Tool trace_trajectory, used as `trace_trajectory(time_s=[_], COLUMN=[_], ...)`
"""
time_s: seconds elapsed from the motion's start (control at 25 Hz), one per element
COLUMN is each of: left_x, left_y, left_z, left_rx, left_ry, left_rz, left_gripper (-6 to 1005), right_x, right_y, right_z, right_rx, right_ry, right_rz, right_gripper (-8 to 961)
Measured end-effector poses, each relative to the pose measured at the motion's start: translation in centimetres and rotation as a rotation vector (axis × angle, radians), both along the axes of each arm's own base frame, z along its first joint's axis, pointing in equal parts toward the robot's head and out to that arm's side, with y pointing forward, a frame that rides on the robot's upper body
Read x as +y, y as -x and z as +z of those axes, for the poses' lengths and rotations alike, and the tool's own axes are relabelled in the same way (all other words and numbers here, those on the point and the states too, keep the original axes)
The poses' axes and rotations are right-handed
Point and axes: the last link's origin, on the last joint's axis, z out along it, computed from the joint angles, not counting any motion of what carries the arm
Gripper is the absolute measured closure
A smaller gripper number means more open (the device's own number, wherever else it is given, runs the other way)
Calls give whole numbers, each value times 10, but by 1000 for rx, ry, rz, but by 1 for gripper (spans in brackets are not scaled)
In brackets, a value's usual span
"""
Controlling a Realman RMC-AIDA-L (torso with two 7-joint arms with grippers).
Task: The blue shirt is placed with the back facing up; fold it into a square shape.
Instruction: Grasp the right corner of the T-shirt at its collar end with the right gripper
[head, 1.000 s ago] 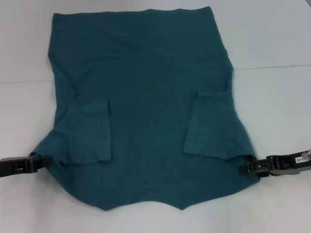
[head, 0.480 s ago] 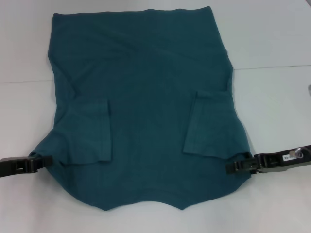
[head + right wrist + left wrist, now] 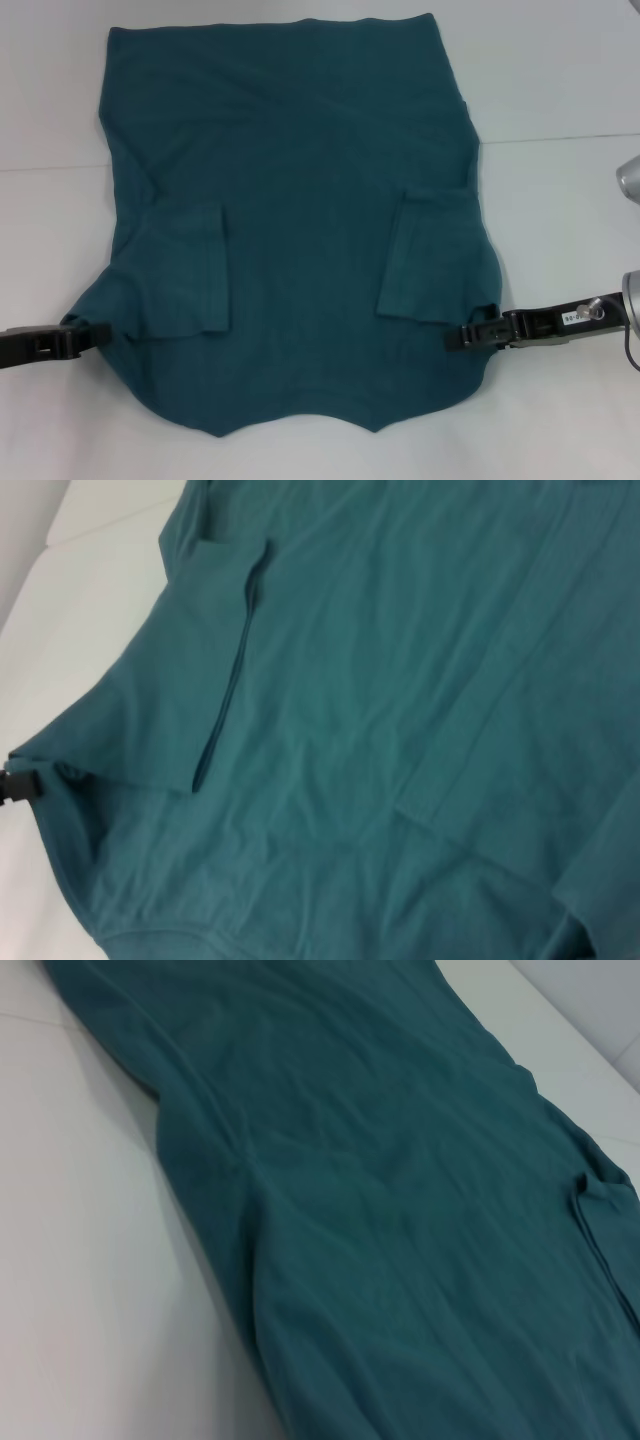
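The blue shirt (image 3: pixel 300 200) lies spread on the white table, plain side up, with both short sleeves (image 3: pixel 190 270) folded inward onto the body. The neckline edge points toward me. My left gripper (image 3: pixel 88 335) sits low at the shirt's near left shoulder corner, shut on the cloth edge. On the opposite side, my right gripper (image 3: pixel 468 337) is open at the near right shoulder edge, which bulges inward there. Both wrist views are filled by the shirt (image 3: pixel 400 1210) (image 3: pixel 400 680). The right wrist view also shows the left gripper's tip (image 3: pixel 14 785) at the far corner.
White table (image 3: pixel 560 80) surrounds the shirt on all sides, with a seam line (image 3: pixel 560 138) running across it. A silver part of my right arm (image 3: pixel 630 180) shows at the right edge.
My right gripper has slid leftward toward the shirt's middle, pushing the right shoulder edge inward with it. The left gripper has stayed put.
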Motion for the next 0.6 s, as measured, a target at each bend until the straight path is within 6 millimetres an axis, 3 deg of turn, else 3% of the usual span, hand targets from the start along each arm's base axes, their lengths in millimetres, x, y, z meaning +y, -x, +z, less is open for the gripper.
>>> trace_trajectory(time_s=[0.6], left_x=[1], left_y=[-1], left_z=[-1], left_rx=[-11], left_ry=[-5], left_rz=[-3], left_gripper=[876], right_x=[-6], right_y=[-12], right_z=[8], right_rx=[-4], right_ry=[2], right_rz=[-43], right_gripper=[59])
